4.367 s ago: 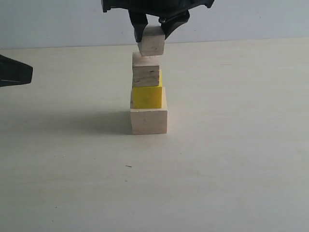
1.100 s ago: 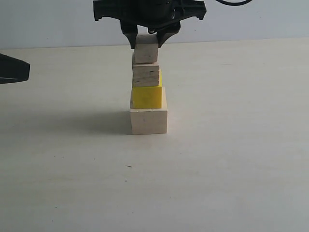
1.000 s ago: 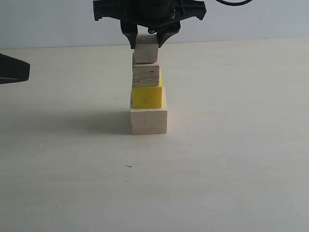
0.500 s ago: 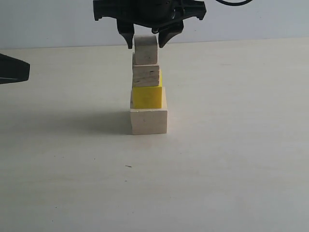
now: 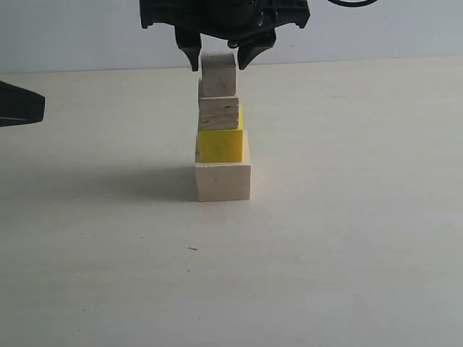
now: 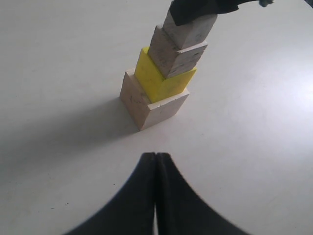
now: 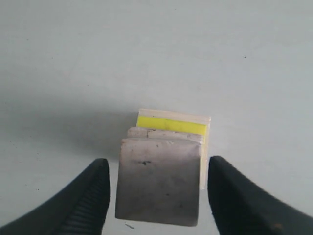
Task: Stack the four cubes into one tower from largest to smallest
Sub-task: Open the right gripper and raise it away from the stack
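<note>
One tower [image 5: 223,181] of four cubes [image 5: 220,144], centre frame on the tabletop [image 5: 347,231]. Right tool [image 5: 220,63] jaws apart, either side of top cube [image 5: 219,76], gaps both sides. Left tool [image 6: 155,164] pressed together, at left edge.

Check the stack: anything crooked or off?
Nothing serious. The tower stands upright in size order; the yellow cube and plywood cube sit slightly off-centre on the pale base cube. The right gripper, open, flanks the small top cube.

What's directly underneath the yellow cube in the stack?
The largest pale wood cube sits under the yellow cube, resting on the table. Its top face is mostly covered, so that surface cannot be seen.
</note>
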Robot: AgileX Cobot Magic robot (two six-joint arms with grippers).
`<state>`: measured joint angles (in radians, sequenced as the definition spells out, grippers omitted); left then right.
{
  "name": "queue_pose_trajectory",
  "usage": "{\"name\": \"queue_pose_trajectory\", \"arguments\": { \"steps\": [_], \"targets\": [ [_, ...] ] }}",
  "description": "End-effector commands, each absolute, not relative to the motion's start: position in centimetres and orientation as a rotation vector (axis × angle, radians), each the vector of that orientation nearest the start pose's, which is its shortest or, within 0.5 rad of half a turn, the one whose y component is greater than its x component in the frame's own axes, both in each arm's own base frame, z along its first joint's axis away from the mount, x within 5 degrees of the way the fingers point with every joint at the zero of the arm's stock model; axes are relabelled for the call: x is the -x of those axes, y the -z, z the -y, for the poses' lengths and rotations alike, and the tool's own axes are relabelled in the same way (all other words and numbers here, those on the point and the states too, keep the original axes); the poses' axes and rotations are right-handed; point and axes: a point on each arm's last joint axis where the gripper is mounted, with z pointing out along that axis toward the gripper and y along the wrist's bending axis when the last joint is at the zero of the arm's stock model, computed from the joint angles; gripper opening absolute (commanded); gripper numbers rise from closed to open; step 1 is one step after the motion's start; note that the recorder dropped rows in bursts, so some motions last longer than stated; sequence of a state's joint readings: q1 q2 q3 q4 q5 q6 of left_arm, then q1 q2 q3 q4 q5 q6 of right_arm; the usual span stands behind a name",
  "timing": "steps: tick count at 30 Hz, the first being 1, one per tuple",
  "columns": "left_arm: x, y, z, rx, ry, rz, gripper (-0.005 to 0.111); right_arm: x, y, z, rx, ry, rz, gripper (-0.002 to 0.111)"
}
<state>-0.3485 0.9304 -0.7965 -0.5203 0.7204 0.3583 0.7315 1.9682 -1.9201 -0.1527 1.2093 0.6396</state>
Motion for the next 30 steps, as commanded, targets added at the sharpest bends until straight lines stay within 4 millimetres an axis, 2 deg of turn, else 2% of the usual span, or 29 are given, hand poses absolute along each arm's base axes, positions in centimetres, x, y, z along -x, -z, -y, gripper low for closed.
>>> {"name": "queue_pose_trajectory", "arguments": {
  "steps": [1, 7, 14, 17, 24, 27, 30],
  "targets": [
    [-15.7, -32.8, 9.0, -0.519, 0.596, -2.224, 0.000, -32.4, -33.6, -27.4, 0.171, -0.225, -2.675, 0.058],
    [-15.7, -32.8, 8.9, -0.520, 0.594, -2.225, 0.000, -31.7, -35.3, -26.7, 0.164, -0.258, -2.639, 0.061],
    [-15.7, -32.8, 8.9, -0.520, 0.594, -2.225, 0.000, -30.5, -37.7, -25.8, 0.211, -0.298, -2.595, 0.059],
    [-15.7, -32.8, 8.9, -0.520, 0.594, -2.225, 0.000, -30.0, -38.4, -25.5, 0.241, -0.302, -2.593, 0.048],
    [-15.7, -32.8, 8.9, -0.520, 0.594, -2.225, 0.000, -29.7, -38.7, -25.4, 0.507, -0.254, -2.540, 0.002],
    [-15.6, -32.8, 8.8, -0.534, 0.577, -2.225, 0.000, -29.0, -38.8, -25.4, 0.560, -0.297, -2.548, 0.000],
    [-15.3, -33.1, 8.7, -0.537, 0.567, -2.211, 0.000, -28.0, -39.2, -24.5, 0.568, -0.303, -2.548, 0.000]
  ]
}}
